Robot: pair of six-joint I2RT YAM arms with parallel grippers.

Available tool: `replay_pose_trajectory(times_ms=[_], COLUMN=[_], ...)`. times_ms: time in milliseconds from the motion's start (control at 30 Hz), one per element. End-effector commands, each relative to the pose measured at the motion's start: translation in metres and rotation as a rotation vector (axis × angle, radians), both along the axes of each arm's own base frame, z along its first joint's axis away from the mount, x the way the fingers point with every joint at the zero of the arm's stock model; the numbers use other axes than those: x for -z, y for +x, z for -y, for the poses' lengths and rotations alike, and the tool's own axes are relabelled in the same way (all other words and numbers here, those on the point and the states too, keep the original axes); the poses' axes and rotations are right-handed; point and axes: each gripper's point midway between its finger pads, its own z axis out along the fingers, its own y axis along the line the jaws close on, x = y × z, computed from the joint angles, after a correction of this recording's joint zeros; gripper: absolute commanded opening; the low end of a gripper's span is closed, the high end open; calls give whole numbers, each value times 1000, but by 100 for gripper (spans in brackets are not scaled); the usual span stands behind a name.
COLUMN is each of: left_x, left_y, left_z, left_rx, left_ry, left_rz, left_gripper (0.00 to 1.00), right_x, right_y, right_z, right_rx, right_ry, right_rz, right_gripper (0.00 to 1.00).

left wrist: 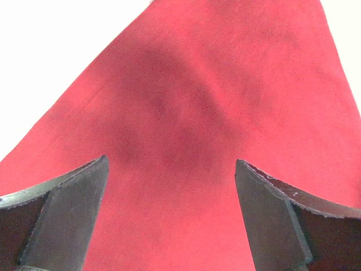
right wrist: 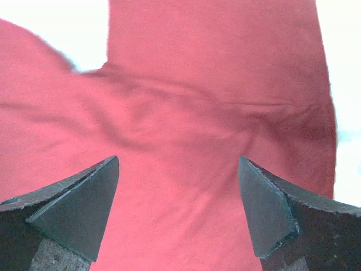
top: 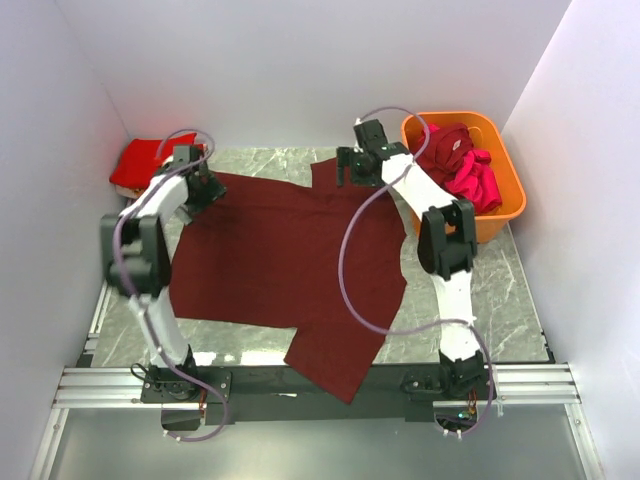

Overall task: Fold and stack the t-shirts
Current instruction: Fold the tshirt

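A dark maroon t-shirt [top: 290,265] lies spread flat across the marble table, one sleeve hanging over the near edge. My left gripper [top: 203,190] is open over its far left corner; the cloth [left wrist: 186,141] fills the left wrist view between the fingers [left wrist: 73,209]. My right gripper [top: 347,168] is open over the far right sleeve; the wrinkled cloth [right wrist: 180,141] shows between its fingers [right wrist: 271,209]. A folded bright red t-shirt [top: 140,165] lies at the far left. Maroon and magenta-pink t-shirts [top: 460,165] sit bunched in the orange basket.
The orange plastic basket [top: 505,205] stands at the far right by the right arm. White walls close in the left, back and right sides. The aluminium rail [top: 320,385] runs along the near edge.
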Motion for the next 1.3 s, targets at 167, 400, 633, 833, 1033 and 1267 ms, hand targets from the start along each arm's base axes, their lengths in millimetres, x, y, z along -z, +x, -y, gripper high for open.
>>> replay_pose_trajectory(times_ms=[167, 400, 633, 833, 1033, 1267], left_x=[-15, -1, 14, 42, 64, 75], left_y=[-153, -261, -266, -274, -277, -266], left_z=[-42, -85, -92, -92, -92, -90], left_rx=[-427, -728, -759, -762, -750, -699], left_ry=[-12, 107, 54, 41, 42, 18], left_rz=[13, -20, -21, -153, -220, -216], left_gripper=[99, 99, 98, 88, 70, 9], right_x=[-81, -45, -29, -29, -26, -26], right_y=[-91, -146, -159, -159, -160, -173], right_z=[-42, -33, -32, -25, -19, -10], right_rx=[-14, -28, -38, -16, 6, 6], right_ry=[123, 130, 129, 99, 83, 66], right_rz=[211, 129, 84, 89, 80, 77], right_gripper=[92, 92, 92, 92, 91, 91])
